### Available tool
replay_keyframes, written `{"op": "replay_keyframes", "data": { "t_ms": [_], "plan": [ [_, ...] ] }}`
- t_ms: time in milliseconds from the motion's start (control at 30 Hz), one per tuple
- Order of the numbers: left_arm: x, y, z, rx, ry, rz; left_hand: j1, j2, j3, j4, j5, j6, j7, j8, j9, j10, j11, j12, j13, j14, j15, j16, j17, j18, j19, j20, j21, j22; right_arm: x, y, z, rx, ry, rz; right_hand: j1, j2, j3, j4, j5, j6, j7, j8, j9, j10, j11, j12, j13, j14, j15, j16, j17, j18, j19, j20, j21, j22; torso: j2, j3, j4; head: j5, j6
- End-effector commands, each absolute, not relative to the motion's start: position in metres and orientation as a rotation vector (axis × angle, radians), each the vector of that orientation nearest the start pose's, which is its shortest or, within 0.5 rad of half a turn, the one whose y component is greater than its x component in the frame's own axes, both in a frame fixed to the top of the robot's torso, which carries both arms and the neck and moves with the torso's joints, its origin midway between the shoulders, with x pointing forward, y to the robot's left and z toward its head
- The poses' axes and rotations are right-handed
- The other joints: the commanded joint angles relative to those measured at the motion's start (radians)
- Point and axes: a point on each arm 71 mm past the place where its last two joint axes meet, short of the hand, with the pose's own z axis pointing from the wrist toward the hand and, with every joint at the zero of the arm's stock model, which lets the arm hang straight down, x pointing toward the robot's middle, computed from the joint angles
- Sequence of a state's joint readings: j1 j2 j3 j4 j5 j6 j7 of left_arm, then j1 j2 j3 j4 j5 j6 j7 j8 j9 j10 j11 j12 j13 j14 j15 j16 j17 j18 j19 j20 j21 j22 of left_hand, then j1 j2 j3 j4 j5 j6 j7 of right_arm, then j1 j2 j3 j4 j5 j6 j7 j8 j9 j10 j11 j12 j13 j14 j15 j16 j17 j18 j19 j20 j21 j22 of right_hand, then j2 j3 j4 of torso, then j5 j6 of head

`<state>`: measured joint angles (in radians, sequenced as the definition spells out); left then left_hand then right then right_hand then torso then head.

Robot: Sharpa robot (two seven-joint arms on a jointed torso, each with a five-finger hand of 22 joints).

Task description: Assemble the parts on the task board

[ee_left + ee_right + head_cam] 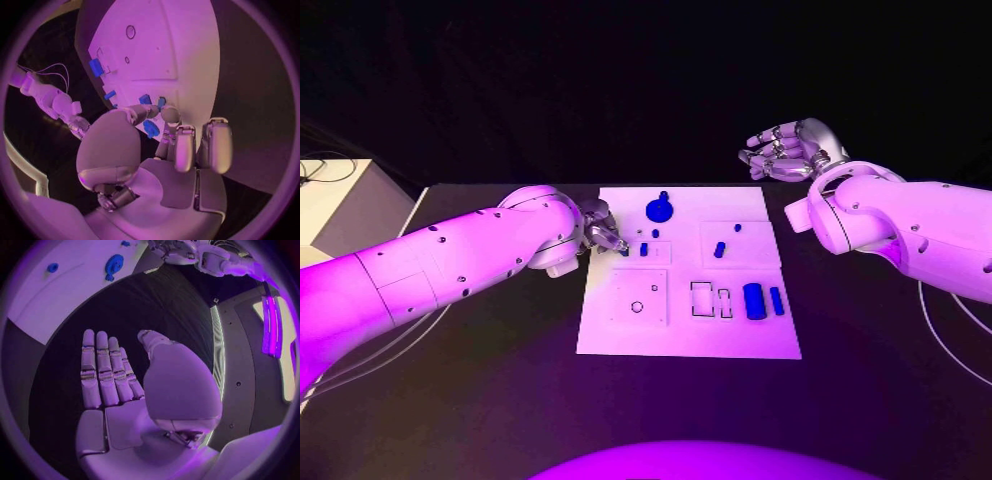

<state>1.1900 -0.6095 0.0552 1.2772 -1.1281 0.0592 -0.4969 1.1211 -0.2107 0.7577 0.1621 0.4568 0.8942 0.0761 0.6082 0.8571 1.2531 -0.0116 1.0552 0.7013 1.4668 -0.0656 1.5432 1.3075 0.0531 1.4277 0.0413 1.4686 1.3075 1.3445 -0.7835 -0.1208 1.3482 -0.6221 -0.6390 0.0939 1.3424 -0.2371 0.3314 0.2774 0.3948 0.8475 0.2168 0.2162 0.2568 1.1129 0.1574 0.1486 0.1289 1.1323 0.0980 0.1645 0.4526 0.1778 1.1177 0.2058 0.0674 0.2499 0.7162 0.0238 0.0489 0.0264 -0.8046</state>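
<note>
The white task board point(689, 330) lies in the middle of the black table. My left hand point(603, 232) hovers at the board's left edge, and in the left wrist view its thumb and a finger point(170, 116) pinch a small blue part point(151, 128), with the other fingers curled in. On the board there are a round blue knob point(659, 208), a small blue piece point(655, 233), a blue peg point(720, 248), and a thick blue block point(754, 298) beside a slim one point(776, 300). My right hand point(790, 152) is raised past the board's far right corner, palm point(119, 425) bare and fingers straight.
Empty recesses mark the board: a plate with a round hole point(636, 307) at the near left and narrow slots point(707, 297) beside the blue block. A pale box point(336, 205) stands off the table's left side. Cables point(956, 330) trail along the right.
</note>
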Motion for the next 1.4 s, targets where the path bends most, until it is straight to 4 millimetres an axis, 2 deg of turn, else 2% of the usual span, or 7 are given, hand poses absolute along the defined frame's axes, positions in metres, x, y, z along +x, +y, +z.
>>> {"op": "replay_keyframes", "data": {
  "t_ms": [33, 300, 467, 767, 1333, 1400],
  "plan": [
    [0.529, 0.164, -0.212, -0.227, 2.194, -0.459, -0.003, 0.007, 0.184, -0.192, 0.005, 0.014, -0.008, 0.004, -0.002, 0.006, -0.001, 0.004, 0.005, 0.092, -0.005, 0.005, 0.222, -0.003, 0.002, 0.000, 0.006, 0.072, 0.538, -0.245, -0.139, 0.621, 1.378, 0.881, 0.002, 0.005, -0.003, -0.001, 0.008, -0.006, 0.011, -0.002, -0.001, -0.005, -0.001, -0.004, -0.002, 0.000, 0.003, -0.004, -0.002, 0.006, -0.008, 0.002, -0.003, -0.002, -0.001, -0.0002, 0.0005, 0.001, -0.002],
    [0.529, 0.164, -0.214, -0.206, 2.231, -0.449, -0.007, 0.006, 0.181, -0.192, 0.004, 0.015, -0.008, 0.005, -0.001, 0.010, -0.001, 0.008, 0.010, 0.093, -0.005, 0.007, 0.225, -0.003, 0.003, -0.001, 0.006, 0.072, 0.538, -0.245, -0.139, 0.621, 1.378, 0.881, 0.004, 0.006, -0.002, -0.001, 0.025, -0.007, 0.011, -0.001, -0.002, -0.004, -0.001, -0.003, -0.009, 0.003, 0.003, -0.008, -0.007, 0.006, -0.007, 0.002, -0.002, -0.012, -0.001, 0.0007, -0.0003, 0.001, -0.006],
    [0.529, 0.162, -0.217, -0.182, 2.265, -0.442, -0.012, 0.005, 0.176, -0.190, 0.002, 0.018, -0.010, 0.007, 0.000, 0.013, -0.001, 0.008, 0.010, 0.095, -0.005, 0.010, 0.232, -0.003, 0.000, 0.000, 0.005, 0.069, 0.538, -0.245, -0.139, 0.621, 1.378, 0.881, 0.004, 0.005, -0.001, -0.002, 0.039, -0.007, 0.011, -0.001, -0.002, -0.004, -0.001, -0.002, -0.014, 0.005, 0.003, -0.012, -0.010, 0.006, -0.006, 0.002, -0.001, -0.020, -0.002, -0.0002, -0.0006, 0.001, -0.006],
    [0.530, 0.158, -0.217, -0.170, 2.275, -0.441, -0.021, 0.007, 0.160, -0.186, -0.001, 0.025, -0.014, 0.011, 0.003, 0.025, -0.004, 0.016, 0.020, 0.097, -0.006, 0.014, 0.239, -0.003, 0.000, -0.001, 0.004, 0.069, 0.538, -0.244, -0.139, 0.620, 1.378, 0.883, 0.004, 0.004, 0.000, -0.002, 0.044, -0.007, 0.011, -0.001, -0.002, -0.004, -0.001, -0.001, -0.016, 0.006, 0.003, -0.013, -0.011, 0.006, -0.006, 0.002, -0.001, -0.022, -0.002, 0.0002, -0.0002, 0.001, -0.008],
    [0.534, 0.153, -0.217, -0.168, 2.231, -0.426, -0.047, 0.019, 0.077, -0.159, -0.021, 0.032, -0.030, 0.018, 0.016, 0.051, -0.016, 0.019, 0.030, 0.099, -0.015, 0.018, 0.246, -0.004, 0.004, -0.008, 0.002, 0.073, 0.537, -0.243, -0.139, 0.620, 1.378, 0.885, 0.003, 0.004, 0.000, -0.002, 0.051, -0.008, 0.011, -0.001, -0.002, -0.004, -0.001, -0.001, -0.018, 0.006, 0.003, -0.014, -0.012, 0.006, -0.005, 0.002, -0.001, -0.026, 0.000, -0.0001, -0.0003, -0.003, -0.006],
    [0.534, 0.153, -0.217, -0.169, 2.229, -0.423, -0.054, 0.020, 0.048, -0.148, -0.026, 0.029, -0.034, 0.016, 0.018, 0.049, -0.018, 0.014, 0.023, 0.098, -0.017, 0.016, 0.242, -0.003, 0.001, -0.009, 0.000, 0.069, 0.537, -0.244, -0.139, 0.620, 1.378, 0.885, 0.003, 0.004, 0.000, -0.002, 0.051, -0.008, 0.011, -0.001, -0.002, -0.004, -0.001, -0.001, -0.018, 0.006, 0.003, -0.014, -0.012, 0.006, -0.005, 0.002, -0.001, -0.026, 0.000, -0.0003, 0.0000, -0.004, -0.006]
  ]
}}
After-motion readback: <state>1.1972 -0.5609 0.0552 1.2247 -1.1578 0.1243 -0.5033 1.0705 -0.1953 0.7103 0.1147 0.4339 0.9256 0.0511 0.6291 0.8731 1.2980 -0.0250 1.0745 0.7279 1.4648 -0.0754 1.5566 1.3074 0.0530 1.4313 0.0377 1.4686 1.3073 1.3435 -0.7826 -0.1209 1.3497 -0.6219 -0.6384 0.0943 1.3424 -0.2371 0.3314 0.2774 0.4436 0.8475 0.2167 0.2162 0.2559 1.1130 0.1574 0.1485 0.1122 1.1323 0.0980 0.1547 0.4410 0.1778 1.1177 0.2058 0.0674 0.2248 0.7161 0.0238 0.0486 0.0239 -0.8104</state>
